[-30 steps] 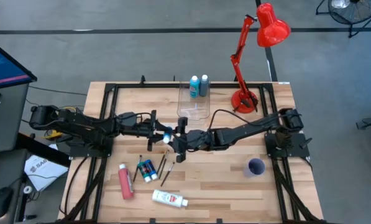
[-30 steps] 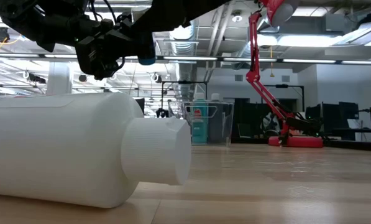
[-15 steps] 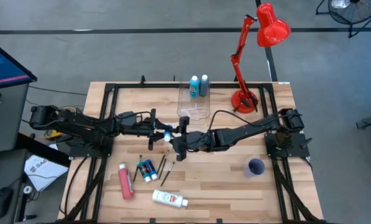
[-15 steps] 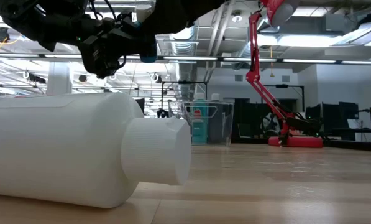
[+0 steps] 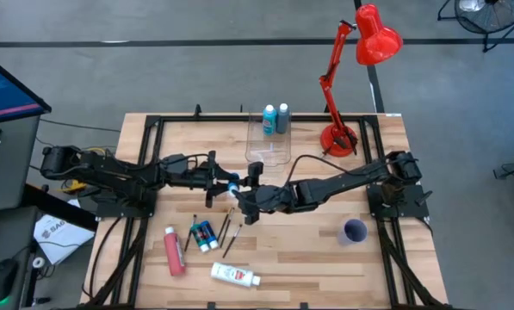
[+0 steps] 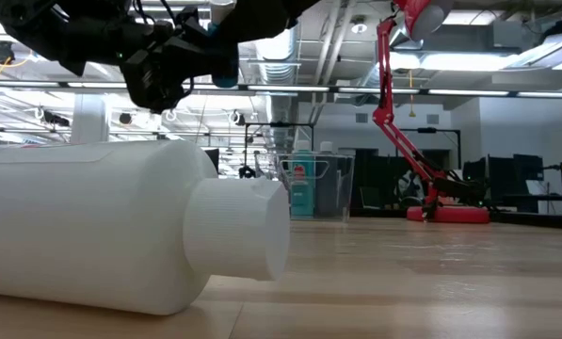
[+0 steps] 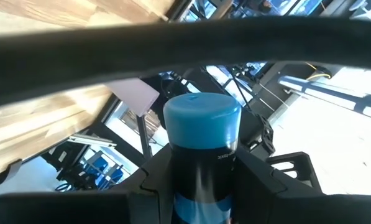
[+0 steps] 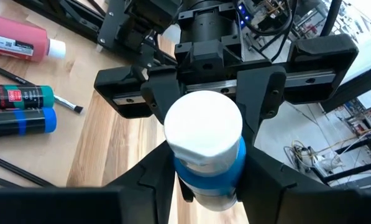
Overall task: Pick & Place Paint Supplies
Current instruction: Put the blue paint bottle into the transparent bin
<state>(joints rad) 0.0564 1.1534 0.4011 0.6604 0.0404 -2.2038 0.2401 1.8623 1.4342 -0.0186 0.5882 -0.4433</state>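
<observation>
Mid-air handover of a blue bottle (image 5: 232,186) at the table's centre, above the wood. Left gripper (image 5: 225,183) reaching in from 9 o'clock, pinching the bottle at one end; left wrist view shows the blue bottom end standing between its fingers (image 7: 154,180). Right gripper (image 5: 243,196) reaching in from 3 o'clock, fingers (image 8: 269,84) set on either side of the white cap end (image 8: 202,127) of the same bottle; contact on that side cannot be told for sure, though looks near.

Elsewhere: clear box (image 5: 268,140) at 12 o'clock from the handover, with two bottles (image 5: 275,119) standing at its far edge. At 7 o'clock, lying flat: red bottle (image 5: 174,251), two small tubes (image 5: 204,234), white bottle (image 5: 234,275), thin brushes (image 5: 226,229). Purple cup (image 5: 355,231) at 4 o'clock, red lamp (image 5: 349,77) at 1 o'clock.

Step in hand, judged: passing the bottle from left to right. Next, probably: firm squeeze by the right, then release by the left only once the grip is sure, then a carry towards the box at 12 o'clock. Risk: early release, bottle dropping onto the table.
</observation>
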